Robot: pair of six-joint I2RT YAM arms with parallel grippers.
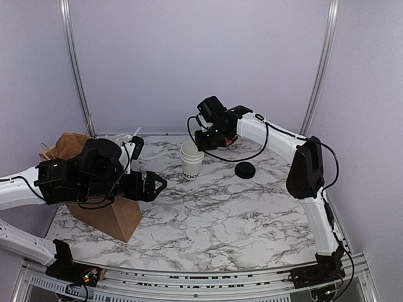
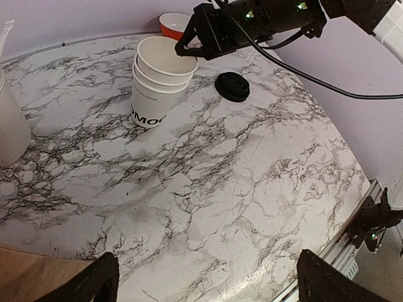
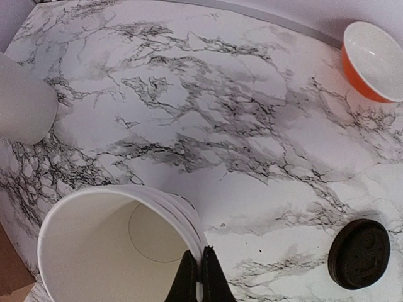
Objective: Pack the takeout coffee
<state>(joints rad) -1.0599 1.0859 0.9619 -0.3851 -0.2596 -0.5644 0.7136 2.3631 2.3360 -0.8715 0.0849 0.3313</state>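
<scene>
Right gripper (image 3: 199, 257) is pinched tight on the rim of the paper cups (image 3: 107, 251), one finger inside the mouth and one outside, with the wall caught between them. We see the left gripper (image 1: 157, 184) spread wide and holding nothing. Its fingers (image 2: 94, 283) sit far apart above the marble table (image 2: 208, 189), well short of the stack.

The cups are nested one inside another and stand upright near the middle of the table towards the back. The top cup is empty, and we can see its white inner wall and the round seam of its base. An orange bowl (image 3: 374, 60) with a white inside sits at the back beyond the cups, and it is empty too. A pale canister (image 3: 22, 104) stands to the left, and we cannot tell what it holds. A brown paper bag (image 1: 110, 217) stands at the left side under the left arm, and its inside is hidden from us.

The cups are white and tapered, with several rims stepped closely at the top. Bold dark lettering runs around the lowest one, partly turned away. A round black lid (image 1: 245, 170) lies flat on the table to the right of the cups, near them but not touching.
</scene>
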